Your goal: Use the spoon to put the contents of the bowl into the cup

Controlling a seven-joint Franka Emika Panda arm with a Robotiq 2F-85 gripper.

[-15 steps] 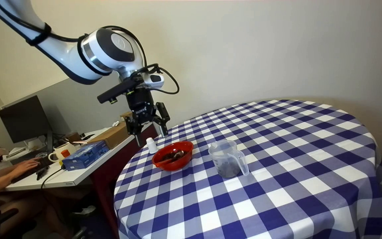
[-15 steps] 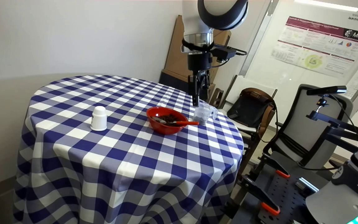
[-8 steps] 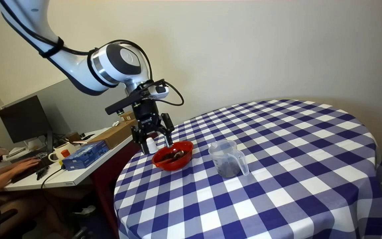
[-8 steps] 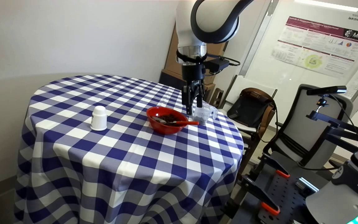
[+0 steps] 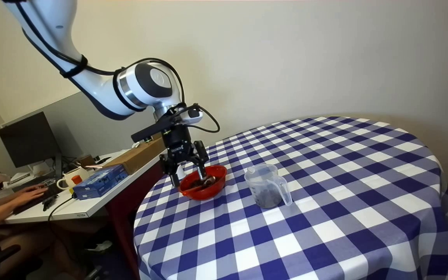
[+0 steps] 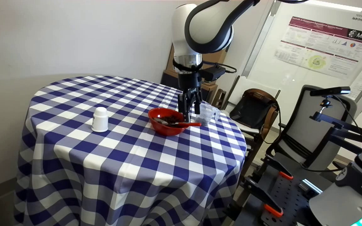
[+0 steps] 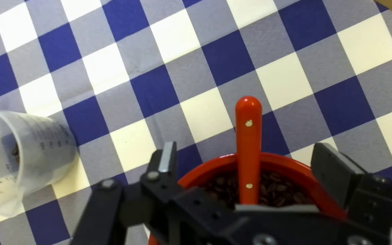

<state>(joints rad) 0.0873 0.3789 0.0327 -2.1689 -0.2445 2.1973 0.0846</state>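
The red bowl (image 5: pixel 207 196) stands on the table and also shows in the wrist view (image 7: pixel 284 159). Its contents (image 7: pixel 279 190) are dark brown beans. The spoon (image 6: pixel 191 124) rests in the bowl; its red handle sticks out over the rim and also shows in the wrist view (image 7: pixel 249 146). The spoon's head is hidden there by the gripper. My gripper (image 7: pixel 245 157) is open above the bowl's rim, one finger on each side of the handle, apart from it. The clear cup (image 5: pixel 265 188) with a handle stands beside the bowl; a few beans show inside in the wrist view (image 7: pixel 43 146).
A white bottle-like object (image 6: pixel 100 121) stands on the checkered tablecloth (image 6: pixel 121 94) near the bowl. The table's edge curves around close to the cup. A desk with a blue box (image 5: pixel 101 182) and a person's hands stand beside the table.
My gripper has moved down and toward the bowl, from above it to around the spoon's handle. It stays open. The bowl, spoon and cup have not moved.
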